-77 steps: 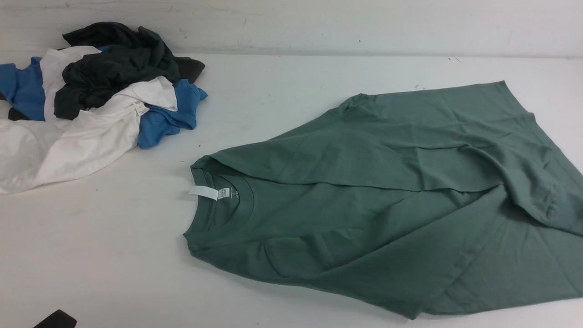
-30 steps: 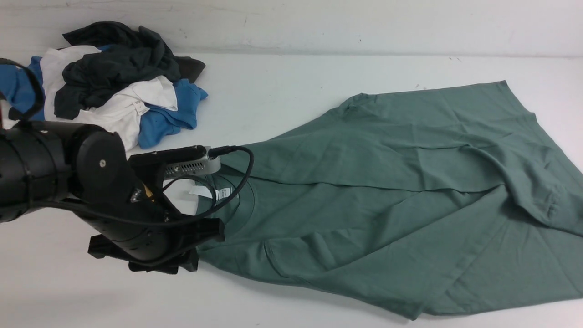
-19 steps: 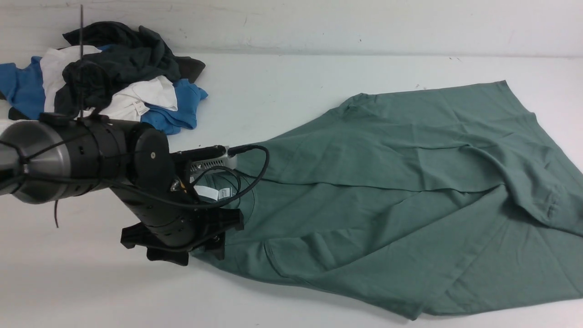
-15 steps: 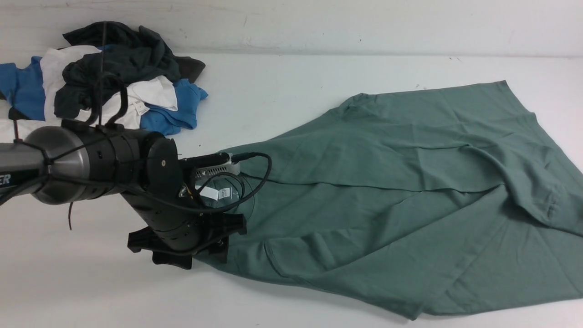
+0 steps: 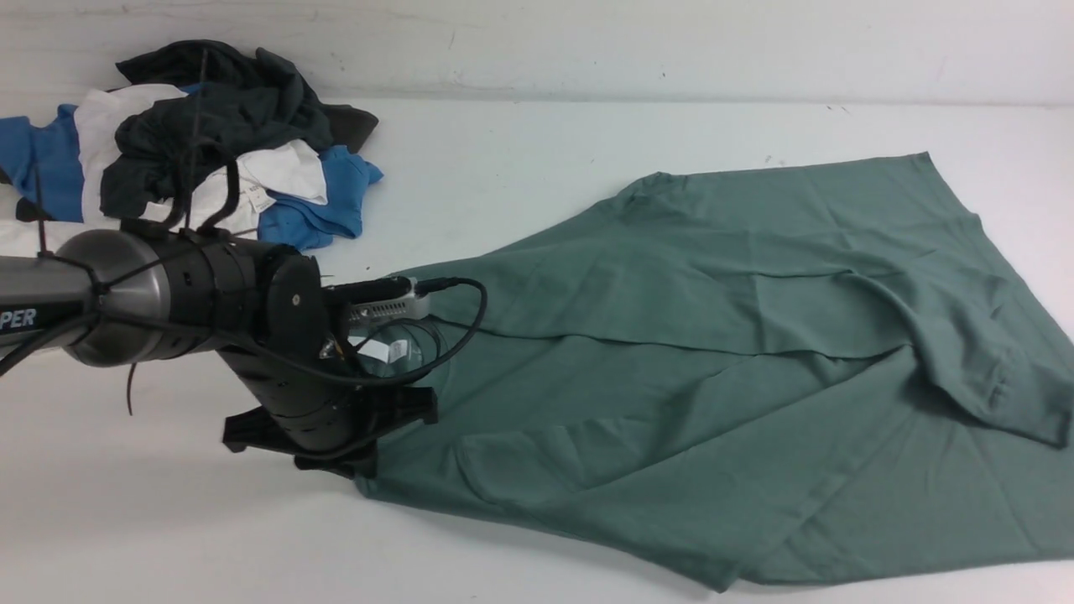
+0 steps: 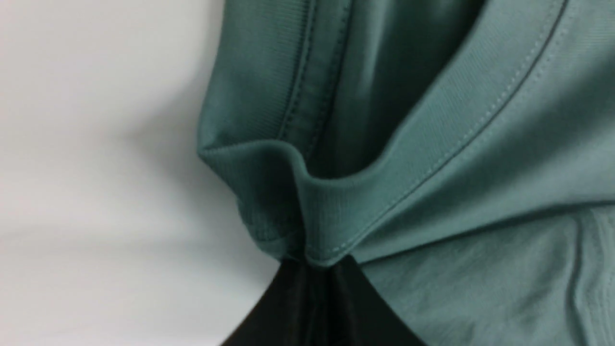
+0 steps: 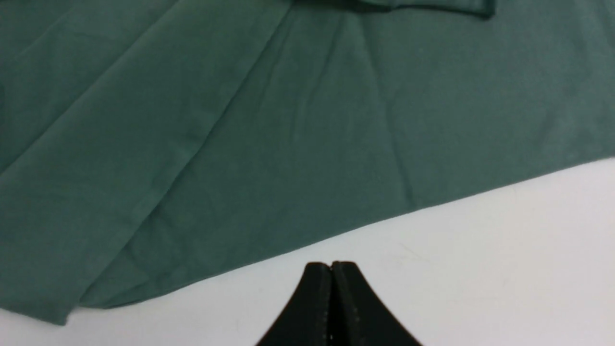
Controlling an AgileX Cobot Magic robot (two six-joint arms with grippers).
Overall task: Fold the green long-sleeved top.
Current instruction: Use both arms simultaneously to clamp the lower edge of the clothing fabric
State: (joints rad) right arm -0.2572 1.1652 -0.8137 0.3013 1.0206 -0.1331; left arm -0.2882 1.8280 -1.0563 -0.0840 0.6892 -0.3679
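Note:
The green long-sleeved top (image 5: 713,352) lies spread over the right half of the white table, its neck end pointing left. My left arm (image 5: 252,335) reaches in from the left and covers the neckline. In the left wrist view my left gripper (image 6: 321,263) is shut on the ribbed collar (image 6: 336,211), which is bunched and puckered between the fingers. My right gripper (image 7: 331,264) is shut with nothing in it, over bare table just off a straight edge of the top (image 7: 240,120). It does not show in the front view.
A pile of dark charcoal, white and blue garments (image 5: 201,159) lies at the back left of the table (image 5: 537,168), behind my left arm. A white wall runs along the back edge.
My left arm came in from the left and its jaws shut on the collar. The neck end has since been drawn a little leftward, shifting the whole top and its folds.

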